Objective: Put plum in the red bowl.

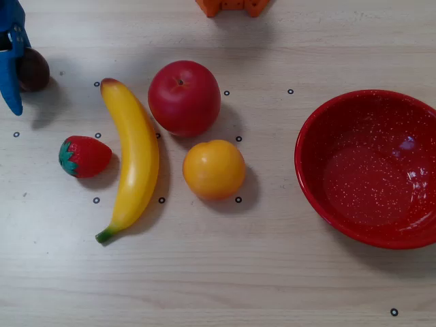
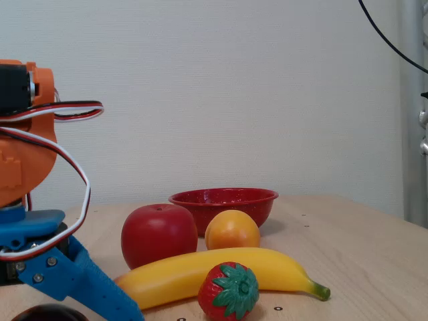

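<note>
The plum is a small dark maroon fruit at the table's top left in the overhead view. It also peeks in at the bottom left corner of the fixed view. My gripper is right at it. One blue finger slants down beside and over the plum, still spread out from the orange arm body. The other finger is out of view, and I see no grasp. The red bowl with white speckles sits far off at the right edge. It is also at the back of the fixed view.
Between plum and bowl lie a banana, a strawberry, a red apple and an orange. An orange arm part shows at the top edge. Small black ring marks dot the wooden table.
</note>
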Controlling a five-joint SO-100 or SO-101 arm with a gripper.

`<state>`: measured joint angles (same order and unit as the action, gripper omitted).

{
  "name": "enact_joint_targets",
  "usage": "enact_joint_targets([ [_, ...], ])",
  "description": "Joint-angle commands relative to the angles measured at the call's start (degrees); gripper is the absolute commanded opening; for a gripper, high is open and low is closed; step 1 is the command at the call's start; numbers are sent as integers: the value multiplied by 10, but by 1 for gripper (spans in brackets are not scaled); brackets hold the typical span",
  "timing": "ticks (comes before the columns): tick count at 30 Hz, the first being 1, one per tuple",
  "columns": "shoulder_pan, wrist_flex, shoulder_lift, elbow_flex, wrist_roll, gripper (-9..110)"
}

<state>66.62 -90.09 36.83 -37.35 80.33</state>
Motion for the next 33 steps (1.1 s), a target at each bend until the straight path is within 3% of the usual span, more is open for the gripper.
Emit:
enact_joint_targets([
  [1,3,-7,26,40,18,46],
  [21,8,-5,25,40,41,34],
  [33,11,-2,25,40,56,20],
])
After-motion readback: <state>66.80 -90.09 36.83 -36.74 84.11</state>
